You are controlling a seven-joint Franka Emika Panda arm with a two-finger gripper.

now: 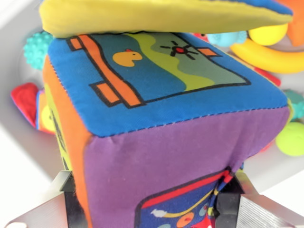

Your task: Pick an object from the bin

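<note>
Gripper [152,199] pinching soft fabric cube [161,123] by near sides (purple face puckers) — lift straight, slow, clear of bin [28,161]

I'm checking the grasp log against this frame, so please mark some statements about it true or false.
1. The tool is shut on the soft fabric cube with blue, purple and orange faces. True.
2. The cube's blue face shows a red fish. False: it shows a yellow duck.
3. A yellow banana-shaped toy lies at the wrist view's right. True.
4. The teal spiky ball sits at the wrist view's right. False: it is at the upper left.
</note>
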